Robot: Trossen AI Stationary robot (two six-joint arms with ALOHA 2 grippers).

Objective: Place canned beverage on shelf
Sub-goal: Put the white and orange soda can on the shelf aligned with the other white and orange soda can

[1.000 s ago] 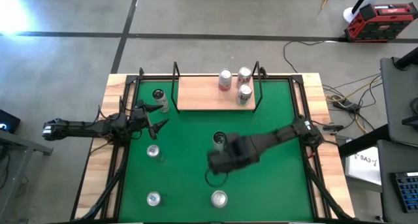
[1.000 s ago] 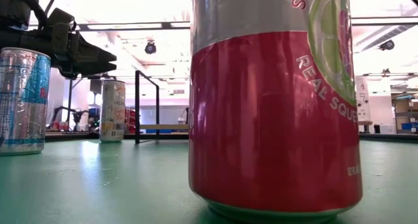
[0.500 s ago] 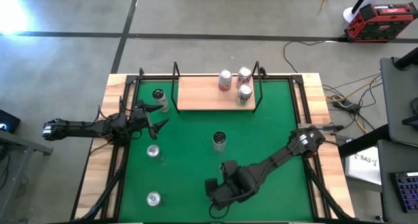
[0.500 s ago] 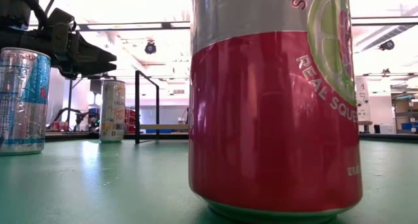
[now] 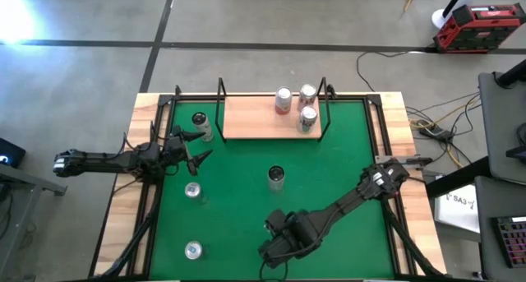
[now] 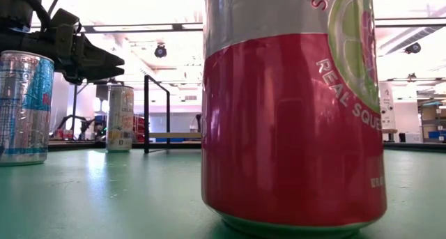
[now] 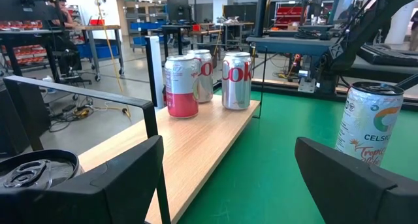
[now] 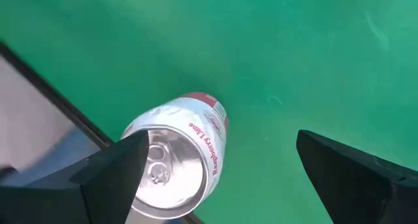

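A red-and-silver canned beverage (image 8: 176, 155) stands upright on the green mat near the table's front edge; it fills the low view (image 6: 293, 106). My right gripper (image 5: 275, 251) hangs open above it, pointing steeply down (image 8: 222, 142); the can's top shows beside one finger. In the high view the arm hides the can. The shelf (image 5: 246, 117), a light-wood board in black rods at the far side, carries three upright cans (image 7: 196, 80). At the mat's left edge my left gripper (image 5: 196, 146) waits open and level, with nothing between its fingers (image 7: 225, 152).
More cans stand upright on the mat: one at mid-mat (image 5: 275, 177), two on the left (image 5: 192, 190) (image 5: 192, 250), one by the shelf's left end (image 5: 199, 122). Black rods (image 5: 160, 150) run along the mat's sides. The mat's right half has my right arm stretched over it.
My right gripper has gone from the middle of the mat toward the table's near edge and down, rolling about its own axis, and now hangs over the can at the front edge. The can at mid-mat, partly hidden under the arm before, shows whole.
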